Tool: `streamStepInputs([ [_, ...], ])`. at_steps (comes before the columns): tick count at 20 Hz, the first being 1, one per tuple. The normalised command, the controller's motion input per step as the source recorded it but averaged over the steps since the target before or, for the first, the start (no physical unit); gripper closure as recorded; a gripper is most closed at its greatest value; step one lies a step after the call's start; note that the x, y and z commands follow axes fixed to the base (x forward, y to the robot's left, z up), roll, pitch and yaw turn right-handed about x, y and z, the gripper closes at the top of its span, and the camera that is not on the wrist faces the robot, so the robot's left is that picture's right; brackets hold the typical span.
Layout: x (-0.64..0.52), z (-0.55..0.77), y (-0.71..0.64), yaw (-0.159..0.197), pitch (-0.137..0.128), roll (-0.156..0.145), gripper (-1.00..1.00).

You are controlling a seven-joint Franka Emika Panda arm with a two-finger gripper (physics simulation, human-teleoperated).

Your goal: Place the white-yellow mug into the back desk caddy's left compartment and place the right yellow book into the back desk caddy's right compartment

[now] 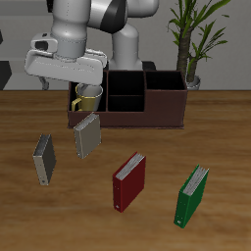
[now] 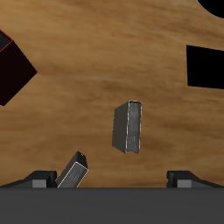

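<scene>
The white-yellow mug (image 1: 86, 96) stands upright in the end section of the back desk caddy (image 1: 147, 110) that lies below my hand; it looks to be inside the section. My gripper (image 1: 67, 69) hangs just above the mug and that end of the caddy, open and empty. In the wrist view the gripper (image 2: 111, 179) shows its fingertips (image 2: 39, 179) far apart with nothing between them. The right yellow book (image 1: 42, 159), dark grey, stands on the table nearer the front edge; it also shows in the wrist view (image 2: 129, 127).
A tan-grey book (image 1: 87, 135) stands just in front of the caddy, also in the wrist view (image 2: 74, 171). A red book (image 1: 128, 181) and a green book (image 1: 192, 194) stand nearer the front edge. A potted plant (image 1: 191, 39) is behind the caddy.
</scene>
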Motion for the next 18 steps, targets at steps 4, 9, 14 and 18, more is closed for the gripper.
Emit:
streamStepInputs([
  [4,0.29,-0.02,-0.26,-0.055,-0.006,-0.010,-1.00],
  [9,0.22,-0.11,-0.23,-0.036,0.030,0.035,-1.00],
  [14,0.09,-0.19,-0.12,0.029,0.018,0.079,-1.00],
  [18,0.14,-0.15,-0.11,0.038,0.013,0.002,-1.00],
])
